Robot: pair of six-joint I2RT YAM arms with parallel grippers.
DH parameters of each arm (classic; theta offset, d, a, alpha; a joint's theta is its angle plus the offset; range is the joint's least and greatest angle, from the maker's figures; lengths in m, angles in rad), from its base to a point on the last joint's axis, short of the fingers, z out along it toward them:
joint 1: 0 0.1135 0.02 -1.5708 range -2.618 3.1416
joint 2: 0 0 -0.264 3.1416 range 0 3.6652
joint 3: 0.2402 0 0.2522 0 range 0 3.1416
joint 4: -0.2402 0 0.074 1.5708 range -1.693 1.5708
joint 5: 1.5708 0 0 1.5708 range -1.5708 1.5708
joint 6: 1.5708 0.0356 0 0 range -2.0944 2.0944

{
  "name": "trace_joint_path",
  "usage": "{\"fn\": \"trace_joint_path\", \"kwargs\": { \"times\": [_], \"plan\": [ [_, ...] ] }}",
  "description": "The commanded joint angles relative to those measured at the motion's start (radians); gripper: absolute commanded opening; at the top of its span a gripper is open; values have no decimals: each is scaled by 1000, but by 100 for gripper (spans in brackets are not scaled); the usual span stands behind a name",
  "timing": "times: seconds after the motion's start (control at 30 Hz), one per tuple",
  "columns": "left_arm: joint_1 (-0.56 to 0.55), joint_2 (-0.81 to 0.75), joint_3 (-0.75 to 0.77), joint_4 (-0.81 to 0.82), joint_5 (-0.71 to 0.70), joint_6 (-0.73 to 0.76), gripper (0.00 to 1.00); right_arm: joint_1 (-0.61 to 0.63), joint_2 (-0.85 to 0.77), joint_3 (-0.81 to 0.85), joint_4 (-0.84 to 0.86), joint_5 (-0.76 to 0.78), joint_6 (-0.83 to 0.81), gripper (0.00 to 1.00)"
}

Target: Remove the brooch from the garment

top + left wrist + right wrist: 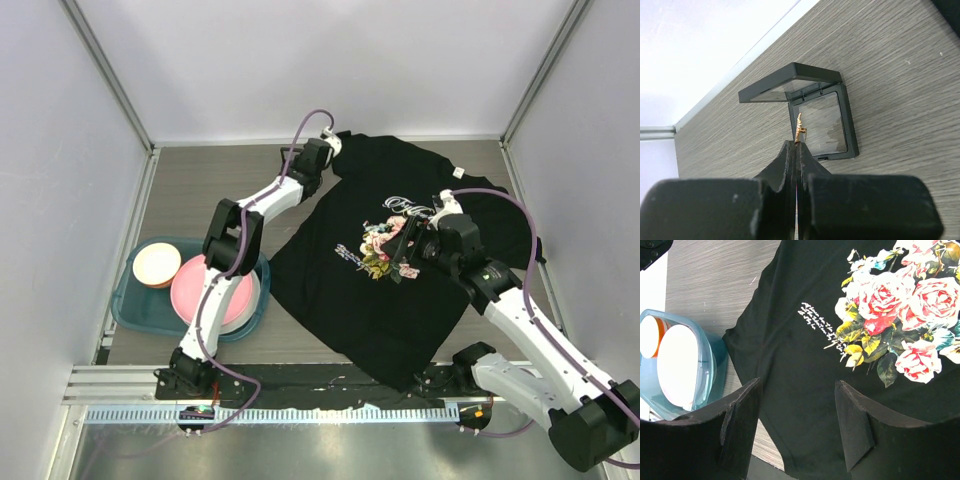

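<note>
brooch (pixel 800 128) pinched in closed left pincer (pixel 797 146) over open case (pixel 851 125)

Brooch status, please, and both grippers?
Left gripper, jaws shut on small gold brooch, at open black square case. Right gripper, jaws open, above black rose-print T-shirt. Nothing blocking.

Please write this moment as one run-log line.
left gripper: shut on brooch, by open box | right gripper: open, over T-shirt | brooch off T-shirt
</note>
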Motion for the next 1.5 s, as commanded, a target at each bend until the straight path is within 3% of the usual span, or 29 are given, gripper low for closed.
{"fn": "trace_joint_path", "kwargs": {
  "times": [0.0,1.03,1.2,1.47],
  "plan": [
    [4,22,50,70,-29,42,0,-20,-6,-10,43,-44,-16,65],
    [18,112,122,115,-73,163,0,-77,20,-28,70,-126,-14,64],
    [18,106,112,116,-84,171,11,-79,25,-32,81,-136,-8,64],
    [16,80,83,133,-73,156,38,-80,29,-30,90,-152,0,63]
  ]
}}
